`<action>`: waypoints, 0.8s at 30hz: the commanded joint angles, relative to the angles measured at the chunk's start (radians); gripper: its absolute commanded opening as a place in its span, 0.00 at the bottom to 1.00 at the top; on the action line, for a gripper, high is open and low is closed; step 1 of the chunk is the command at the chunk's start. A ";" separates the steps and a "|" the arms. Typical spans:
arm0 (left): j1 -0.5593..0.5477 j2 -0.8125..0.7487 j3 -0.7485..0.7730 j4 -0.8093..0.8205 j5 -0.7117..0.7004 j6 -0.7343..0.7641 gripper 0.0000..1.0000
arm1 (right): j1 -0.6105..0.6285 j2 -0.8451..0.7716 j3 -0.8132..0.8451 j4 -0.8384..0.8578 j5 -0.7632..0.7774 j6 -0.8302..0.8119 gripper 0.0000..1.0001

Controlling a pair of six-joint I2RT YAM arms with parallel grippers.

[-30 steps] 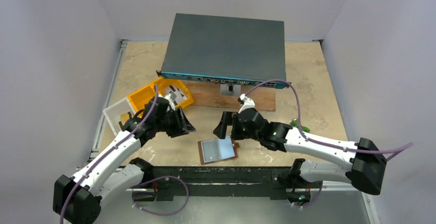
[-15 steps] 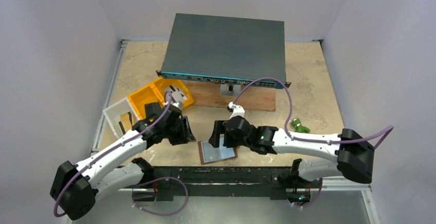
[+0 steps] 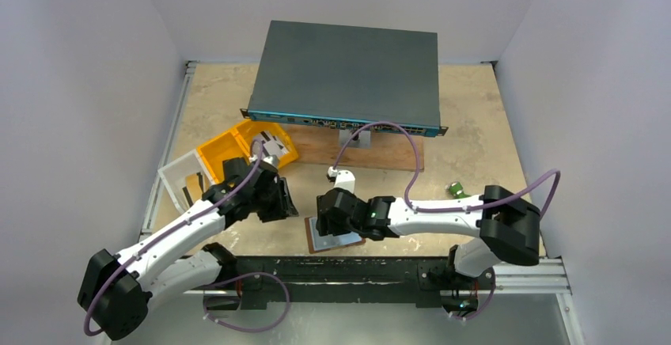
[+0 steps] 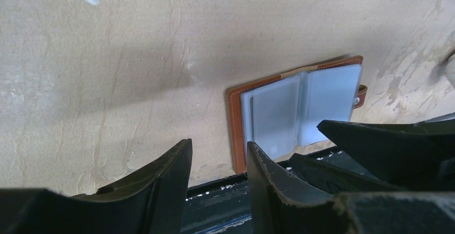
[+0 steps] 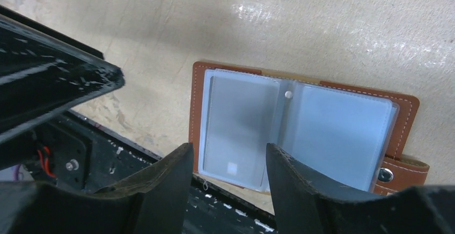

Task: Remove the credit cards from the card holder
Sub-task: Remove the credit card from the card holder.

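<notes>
Right, the card holder lies open, face up on the tabletop, down in the lower middle of the top view, just by the near edge. Both hands are in around it.

The right hand hangs right over it, fingers apart and nothing between them, framing the left pocket. The left hand sits just to the holder's left, its fingers parted too and empty, just tabletop, the holder's left border and the dark table-edge rail in the gap.

In the right wrist view, the open holder runs long across the frame, dipping a touch to the right. The spine goes up and down the middle, and the strap tab pokes out at lower right. One card shows grey through that left pocket, its long side up and down the frame. Which edge of the pocket is the mouth, I can't tell.

As for handling, I'd judge the card light, thin, stiff and slick, with soft clear sleeves that probably cling to it. The holder looks light as well, so a pull on the card will likely drag the whole thing along. It wants one hand pinning the leather border while the other pinches the card's flat faces at whatever edge peeks out, then slides it straight along its length.
</notes>
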 commanded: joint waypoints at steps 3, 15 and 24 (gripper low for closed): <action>0.041 -0.043 0.010 -0.010 0.010 0.031 0.41 | 0.019 0.070 0.072 -0.048 0.042 0.006 0.51; 0.063 -0.025 -0.018 0.031 0.056 0.040 0.40 | 0.042 0.216 0.148 -0.114 0.064 0.008 0.51; 0.064 0.003 -0.024 0.064 0.088 0.045 0.39 | 0.043 0.290 0.160 -0.141 0.026 0.025 0.49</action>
